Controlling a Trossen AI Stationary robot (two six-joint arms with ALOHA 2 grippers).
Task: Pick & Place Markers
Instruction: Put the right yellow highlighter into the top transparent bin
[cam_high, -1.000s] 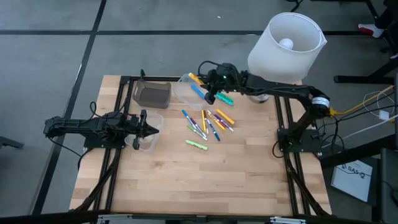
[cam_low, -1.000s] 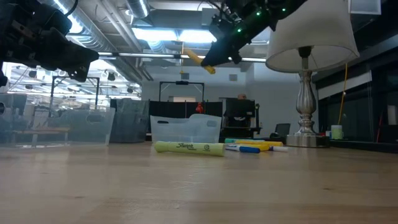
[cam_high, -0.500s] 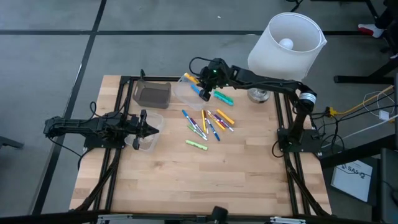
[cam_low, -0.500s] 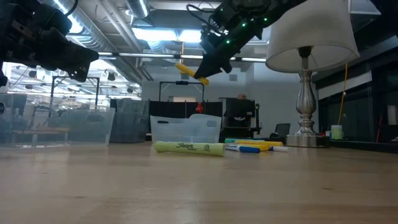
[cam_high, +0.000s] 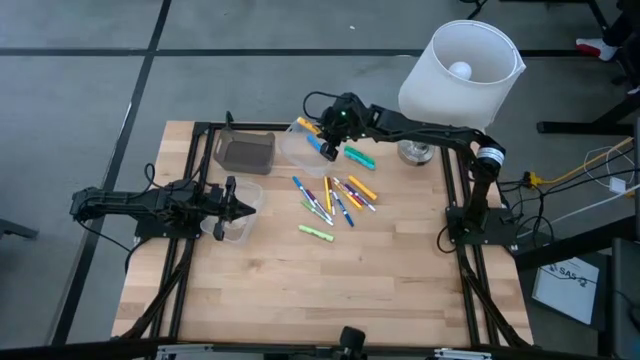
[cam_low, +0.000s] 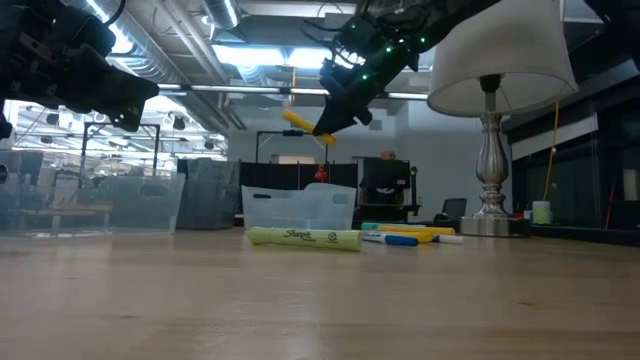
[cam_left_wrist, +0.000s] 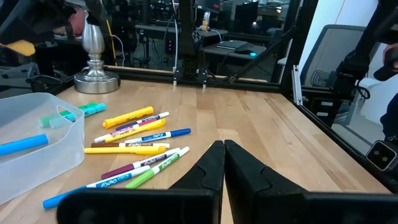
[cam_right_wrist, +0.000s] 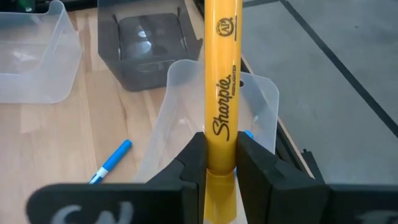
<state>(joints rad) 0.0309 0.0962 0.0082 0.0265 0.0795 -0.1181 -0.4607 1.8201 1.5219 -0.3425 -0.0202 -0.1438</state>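
Observation:
My right gripper hangs above the table's far side, shut on a yellow marker, over a clear plastic container. A blue marker lies by that container. Several more markers in blue, yellow, orange and purple lie loose mid-table, with a green one nearer the front and a teal one farther back. At the table's left, my left gripper is shut and holds nothing, level above a clear plastic container. My right gripper pinches the yellow marker between its two fingers on the barrel near one end. The marker lies across the fingers and sticks out to the side of them. The fingers slant down from the table's right. The marker is lifted clear, high above the table.
A dark grey container stands at the far left and another clear container shows beside it. A lamp with a white shade stands at the far right, close to my right arm. Bare wood lies along the near edge.
My right gripper has carried the yellow marker toward the table's left edge and slightly down, tipping a little more downward, until it is over the clear container. Most of the move came early. The grip has stayed the same.

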